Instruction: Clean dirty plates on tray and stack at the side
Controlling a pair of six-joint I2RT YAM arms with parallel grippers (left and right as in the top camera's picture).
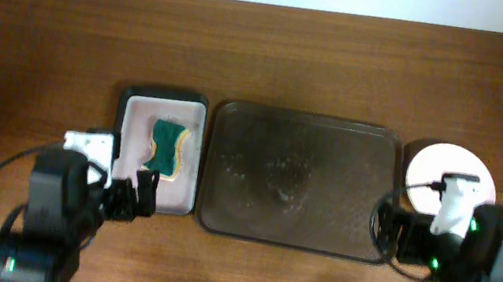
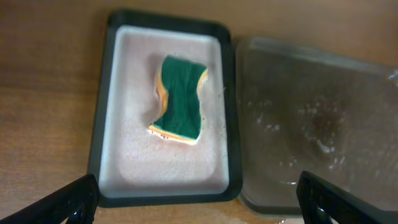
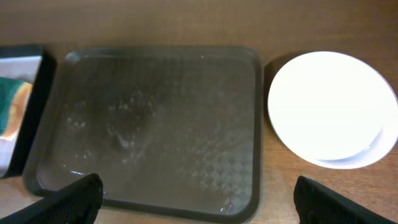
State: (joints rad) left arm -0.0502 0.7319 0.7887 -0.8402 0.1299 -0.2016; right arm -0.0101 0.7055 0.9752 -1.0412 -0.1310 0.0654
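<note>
The large dark brown tray (image 1: 326, 183) lies mid-table with no plates on it, only wet streaks; it also shows in the left wrist view (image 2: 311, 112) and the right wrist view (image 3: 161, 118). A stack of plates (image 1: 435, 162) sits on the table right of the tray, partly hidden by my right arm. The top plate (image 3: 329, 106) is white with no smears, and a second rim shows beneath it; no green plate shows. My left gripper (image 2: 196, 199) is open and empty near the small tray's front edge. My right gripper (image 3: 196, 193) is open and empty over the large tray's front right corner.
A smaller dark tray with pinkish-beige lining (image 1: 135, 143) stands left of the large tray and holds a green and yellow sponge (image 1: 167, 146). Both show in the left wrist view, the small tray (image 2: 106, 124) and the sponge (image 2: 180, 99). Bare wooden table lies behind.
</note>
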